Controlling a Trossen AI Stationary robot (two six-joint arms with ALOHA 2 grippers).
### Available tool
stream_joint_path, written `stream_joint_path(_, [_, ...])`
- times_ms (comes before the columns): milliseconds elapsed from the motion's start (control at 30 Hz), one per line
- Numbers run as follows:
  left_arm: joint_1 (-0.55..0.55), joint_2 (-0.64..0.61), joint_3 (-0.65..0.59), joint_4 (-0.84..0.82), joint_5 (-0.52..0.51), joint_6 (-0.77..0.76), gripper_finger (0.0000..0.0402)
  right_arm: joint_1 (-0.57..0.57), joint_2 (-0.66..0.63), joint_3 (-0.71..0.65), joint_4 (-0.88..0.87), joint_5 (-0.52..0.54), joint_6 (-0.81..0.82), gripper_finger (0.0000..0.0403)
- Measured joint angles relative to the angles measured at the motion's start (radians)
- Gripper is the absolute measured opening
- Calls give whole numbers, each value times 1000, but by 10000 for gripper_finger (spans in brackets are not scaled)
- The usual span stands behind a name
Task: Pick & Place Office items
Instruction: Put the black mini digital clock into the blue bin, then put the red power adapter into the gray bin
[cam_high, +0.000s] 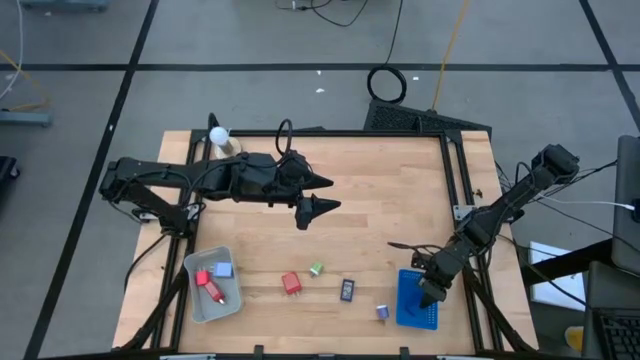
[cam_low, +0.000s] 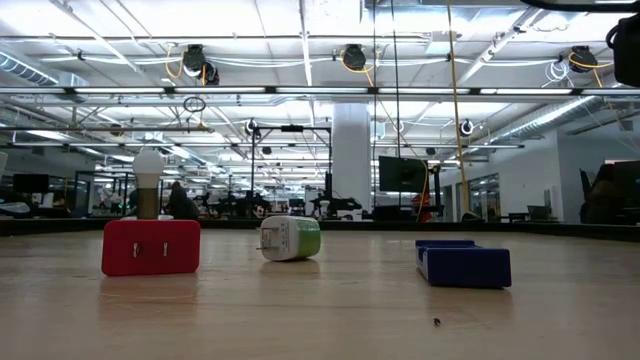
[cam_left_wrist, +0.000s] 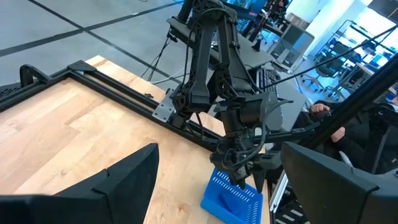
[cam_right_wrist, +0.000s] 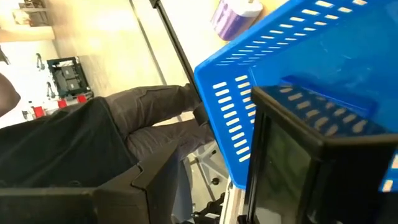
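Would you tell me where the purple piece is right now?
In the high view, the purple piece lies on the table near the front edge, right of centre, just left of the blue tray and right of the black rectangle.

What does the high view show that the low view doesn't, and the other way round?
Only the high view: both arms, the left gripper open above the bare middle of the table, the right gripper over the blue tray, the grey tray with a red and a light-blue piece in it, the black rectangle and the purple bit.

Only the low view: the room behind the table, with ceiling lights and screens.

Both: the red block, the green-white bit, the blue tray and the white ball.
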Motion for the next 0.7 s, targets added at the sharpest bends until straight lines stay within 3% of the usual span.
stream_joint_path(700, [13, 0, 0, 0, 0, 2, 337, 0, 0, 1, 6, -50, 11, 210])
